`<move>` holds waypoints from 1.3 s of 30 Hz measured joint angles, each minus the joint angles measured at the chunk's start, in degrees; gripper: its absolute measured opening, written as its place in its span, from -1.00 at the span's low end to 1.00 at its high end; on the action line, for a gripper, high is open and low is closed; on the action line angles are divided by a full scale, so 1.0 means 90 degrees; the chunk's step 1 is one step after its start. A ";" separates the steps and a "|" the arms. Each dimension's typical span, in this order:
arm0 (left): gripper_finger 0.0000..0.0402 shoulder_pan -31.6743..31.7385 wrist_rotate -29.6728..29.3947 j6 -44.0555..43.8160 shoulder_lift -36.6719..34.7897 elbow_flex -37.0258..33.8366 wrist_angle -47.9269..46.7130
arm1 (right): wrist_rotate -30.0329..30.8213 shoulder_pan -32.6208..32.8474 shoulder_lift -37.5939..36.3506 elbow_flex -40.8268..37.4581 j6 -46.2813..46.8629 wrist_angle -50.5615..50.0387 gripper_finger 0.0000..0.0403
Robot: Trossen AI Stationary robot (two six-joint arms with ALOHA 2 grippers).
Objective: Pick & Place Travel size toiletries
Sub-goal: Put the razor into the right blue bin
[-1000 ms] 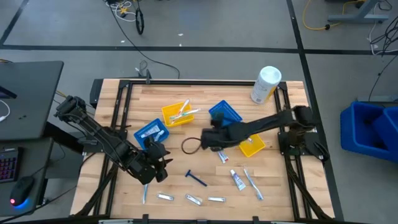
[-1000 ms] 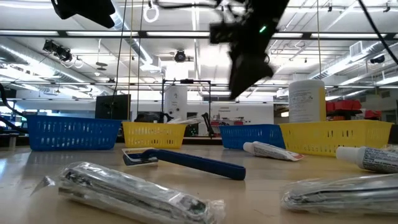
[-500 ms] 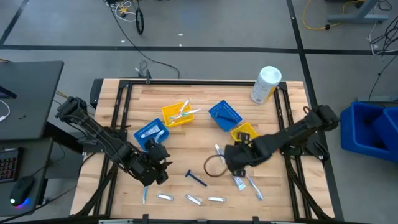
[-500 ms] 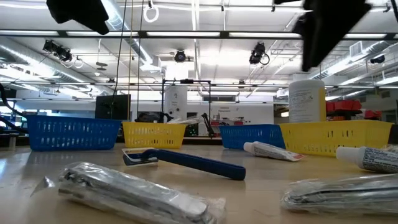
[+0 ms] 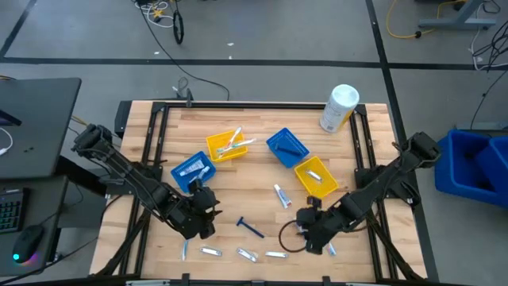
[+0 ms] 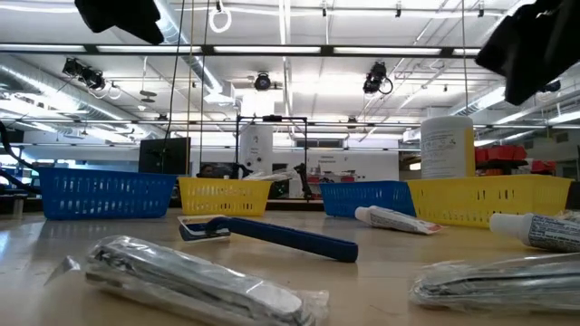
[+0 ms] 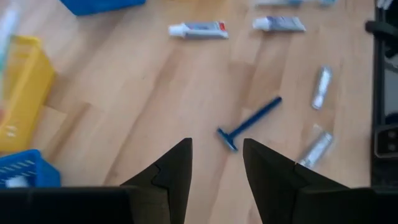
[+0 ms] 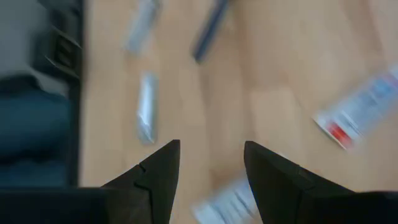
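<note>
White toothpaste tube (image 5: 304, 230) lies near the table's front edge, lengthwise front-to-back, beneath the spread right gripper (image 5: 311, 238); spread left gripper (image 5: 208, 218) waits farther off.

Pale wooden table (image 5: 254, 127) with a smooth grain, glossy crinkled plastic wrappers (image 6: 195, 276), latticed plastic baskets (image 6: 222, 195), matt black gripper fingers (image 7: 174, 171)

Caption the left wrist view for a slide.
Open left gripper hovers over the wooden table, pointing toward a dark blue razor.
</note>
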 joint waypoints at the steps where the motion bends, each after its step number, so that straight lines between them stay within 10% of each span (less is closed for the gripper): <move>1: -0.25 -0.0002 0.0098 0.0006 0.0039 -0.0003 -0.0018 | 0.0025 0.0003 0.0000 -0.0189 -0.0070 0.0570 -0.06; 7: -0.25 -0.0141 0.0239 0.0000 0.0128 -0.0009 0.0033 | 0.0528 0.0008 0.0168 -0.1264 -0.0334 0.3938 0.01; 15: -0.26 -0.0426 0.0063 0.0056 0.0121 -0.0004 0.0160 | 0.1445 -0.0190 0.1126 -0.1542 -0.1258 0.5817 0.08; 39: -0.26 -0.0478 0.0143 0.0282 0.0131 -0.0007 0.0164 | 0.1358 -0.0834 0.3609 0.0203 -0.2311 0.5136 -0.15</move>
